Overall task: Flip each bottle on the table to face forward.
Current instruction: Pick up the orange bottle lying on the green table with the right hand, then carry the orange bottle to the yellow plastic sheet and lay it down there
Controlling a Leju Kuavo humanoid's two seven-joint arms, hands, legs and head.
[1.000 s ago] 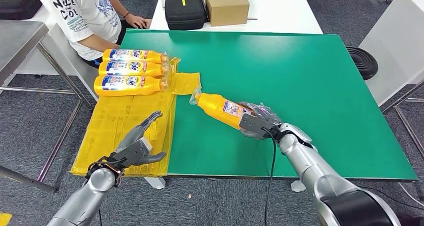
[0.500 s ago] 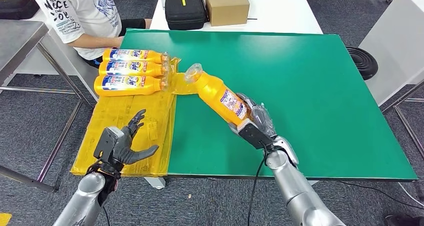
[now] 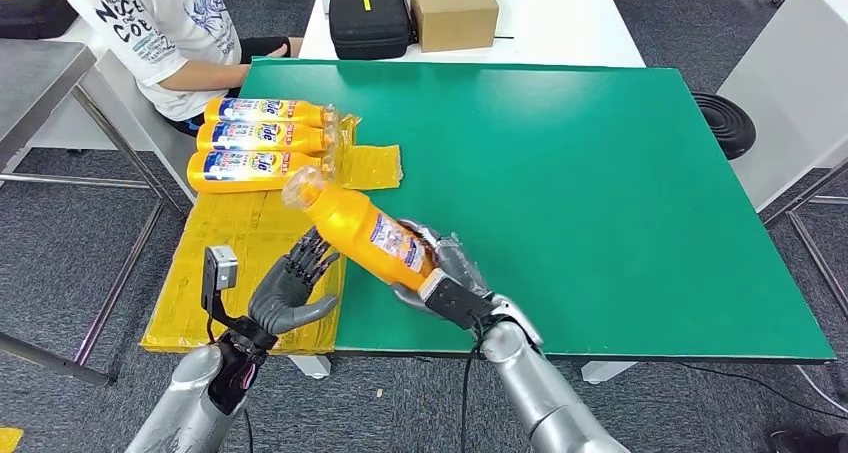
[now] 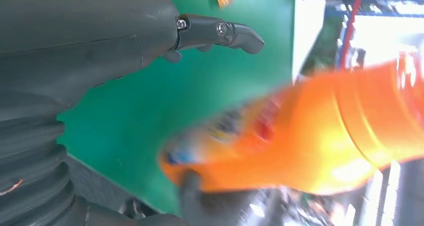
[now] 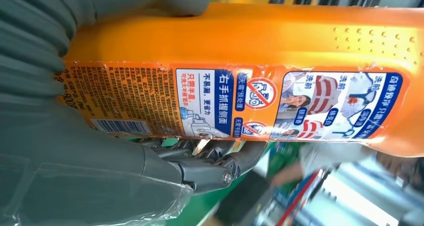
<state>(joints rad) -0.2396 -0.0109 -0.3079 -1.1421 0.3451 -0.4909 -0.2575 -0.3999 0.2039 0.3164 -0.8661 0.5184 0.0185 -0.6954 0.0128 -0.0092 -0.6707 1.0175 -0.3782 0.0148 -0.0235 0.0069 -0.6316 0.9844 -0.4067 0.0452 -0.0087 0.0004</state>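
Nearest the camera, the right hand grips the base end of an orange plastic detergent bottle with a clear cap, held lifted above the near edge of the green worktop and tilted, cap pointing up and toward the far left. The right wrist view shows the bottle's back label, with barcode and printed instructions, and the fingers wrapped beneath the body. Just left of the bottle, the left hand is released, fingers spread and palm turned toward the bottle, holding nothing; whether its fingertips touch the bottle cannot be told. It hovers over the flattened yellow plastic sheet covering the worktop's left side. Farther back on that sheet lie three matching orange bottles side by side, front labels up. Behind them sits a person in a white printed T-shirt. Beyond the worktop, a white table carries a black zipped case and a brown cardboard box.
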